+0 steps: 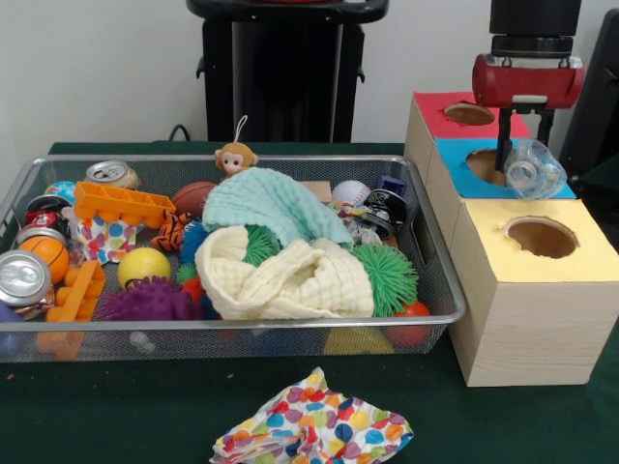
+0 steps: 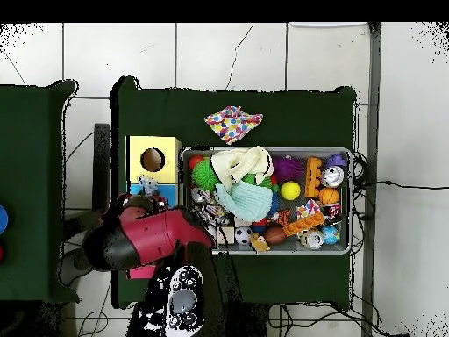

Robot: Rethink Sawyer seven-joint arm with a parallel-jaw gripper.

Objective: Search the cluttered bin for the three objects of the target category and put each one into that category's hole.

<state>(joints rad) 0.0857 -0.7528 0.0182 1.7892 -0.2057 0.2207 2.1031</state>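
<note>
A clear crushed plastic bottle (image 1: 535,169) hangs in the gripper (image 1: 518,155), which is clamped on it, just beside the round hole of the blue box (image 1: 484,184). The bottle sits at the right edge of that hole, partly over the blue top. In the overhead view the bottle (image 2: 148,185) shows as a pale shape just beside the yellow box (image 2: 136,147), with the red arm (image 2: 149,239) reaching in over it.

The blue box stands in the middle of a row of three wooden boxes: a red box (image 1: 435,118) on its far side and the yellow box (image 1: 580,253) on its near side, each with a round hole in the top.

To the left of the boxes, touching or just beside them, is a wire mesh bin (image 1: 232,338) full of mixed things. A cream cloth (image 1: 290,280) and a mint cloth (image 1: 276,205) lie on top in the middle, with green spiky balls (image 1: 387,275) beside them. At the left are drink cans (image 1: 21,280), an orange plastic tray (image 1: 121,203), a yellow ball (image 1: 143,266) and a purple spiky ball (image 1: 145,302). A small toy monkey (image 1: 233,157) sits at the far rim.

On the green surface (image 1: 116,416) in front of the bin lies a crumpled dotted cloth (image 1: 314,430).
</note>
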